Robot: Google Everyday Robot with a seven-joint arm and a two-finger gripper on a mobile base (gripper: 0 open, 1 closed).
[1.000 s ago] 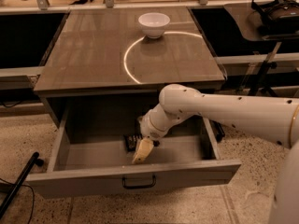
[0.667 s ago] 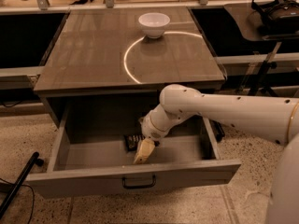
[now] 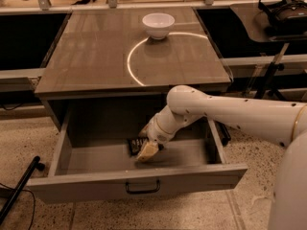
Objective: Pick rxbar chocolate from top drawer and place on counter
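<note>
The top drawer (image 3: 139, 179) is pulled open below the counter (image 3: 96, 56). The rxbar chocolate (image 3: 135, 144), a dark bar with pale lettering, lies on the drawer floor near the middle. My gripper (image 3: 146, 148) reaches down into the drawer from the right, right over the bar's right end. One pale fingertip (image 3: 147, 151) shows just in front of the bar. The gripper hides part of the bar.
A white bowl (image 3: 158, 25) stands at the back of the counter on the bright arc line. The drawer's black handle (image 3: 142, 187) is at front centre. A black stand (image 3: 269, 68) is to the right, a black bar (image 3: 19, 188) on the floor at left.
The gripper has barely moved, staying low over the bar in the drawer. The bar lies in the same place.
</note>
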